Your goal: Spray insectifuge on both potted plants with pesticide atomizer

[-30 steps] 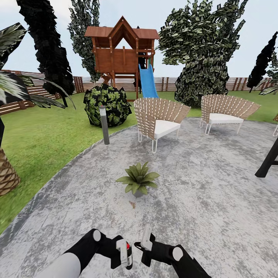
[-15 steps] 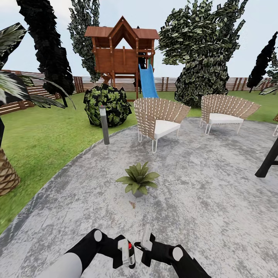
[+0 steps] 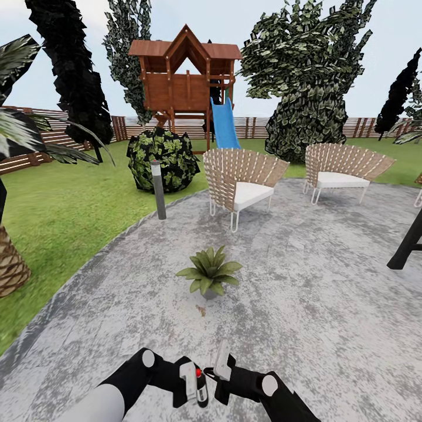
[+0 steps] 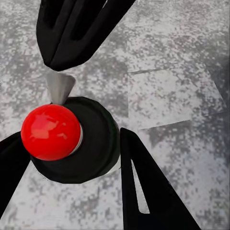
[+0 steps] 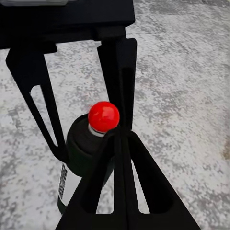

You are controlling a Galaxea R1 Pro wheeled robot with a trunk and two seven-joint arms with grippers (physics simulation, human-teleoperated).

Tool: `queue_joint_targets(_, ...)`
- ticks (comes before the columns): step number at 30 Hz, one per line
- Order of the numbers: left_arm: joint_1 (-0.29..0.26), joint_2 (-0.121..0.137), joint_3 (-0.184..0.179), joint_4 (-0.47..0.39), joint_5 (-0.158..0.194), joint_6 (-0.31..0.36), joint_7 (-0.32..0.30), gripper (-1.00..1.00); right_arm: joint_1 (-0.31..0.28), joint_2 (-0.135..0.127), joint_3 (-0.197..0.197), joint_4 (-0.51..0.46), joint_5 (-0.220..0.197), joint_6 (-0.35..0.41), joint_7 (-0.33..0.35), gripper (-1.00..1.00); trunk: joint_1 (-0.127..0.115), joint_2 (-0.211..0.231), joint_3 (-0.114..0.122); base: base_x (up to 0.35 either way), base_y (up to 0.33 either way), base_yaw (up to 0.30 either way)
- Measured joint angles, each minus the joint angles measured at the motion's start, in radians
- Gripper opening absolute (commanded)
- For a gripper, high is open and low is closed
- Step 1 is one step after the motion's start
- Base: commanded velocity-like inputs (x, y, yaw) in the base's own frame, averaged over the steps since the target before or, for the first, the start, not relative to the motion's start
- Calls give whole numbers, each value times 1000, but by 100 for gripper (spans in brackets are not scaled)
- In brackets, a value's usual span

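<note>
Where patio spreads, black atomizer (image 4: 79,143), red knob, grey nozzle

**Colours and patterns across the garden**

The patio (image 3: 328,305) is mottled grey with paler patches. The lawn (image 3: 64,217) is bright green. The potted plant (image 3: 209,271) has plain olive-green leaves above a small grey pot. The pesticide atomizer (image 4: 72,139) is black-bodied with a glossy red ball cap and a grey nozzle. The left gripper (image 3: 187,382) has black fingers with a white panel; the right gripper (image 3: 221,362) is black with a pale grey panel. The two woven chairs (image 3: 240,179) are tan lattice with white cushions. The playhouse (image 3: 184,76) is reddish-brown wood, its slide (image 3: 224,124) blue. The fence (image 3: 35,146) is brown horizontal slats. The bollard lamp (image 3: 158,190) is grey.
</note>
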Motion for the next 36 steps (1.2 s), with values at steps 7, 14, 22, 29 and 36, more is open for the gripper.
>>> queue_joint_targets(7, 0, -2, -1, 0, 8, -2, 0, -100, 0, 0, 0, 0, 0, 0, 0, -100, 0, 0, 0, 0, 0, 0)
queue_joint_targets(14, 0, -2, -1, 1, 9, -2, -13, -100, -1, 0, 0, 0, 0, 0, 0, -100, 0, 0, 0, 0, 0, 0)
queue_joint_targets(22, 0, 0, -1, 1, 20, -2, -14, -100, 0, 0, 0, 0, 0, 0, 0, -100, 0, 0, 0, 0, 0, 0)
queue_joint_targets(29, 1, 8, -6, 2, 19, 0, -13, -100, -1, 0, 0, -1, 0, 0, 0, -100, 0, 0, 0, 0, 0, 0)
queue_joint_targets(36, 13, 55, -15, 2, 2, 1, -13, -100, -1, 0, 0, -2, 0, 0, 0, -100, 0, 0, 0, 0, 0, 0)
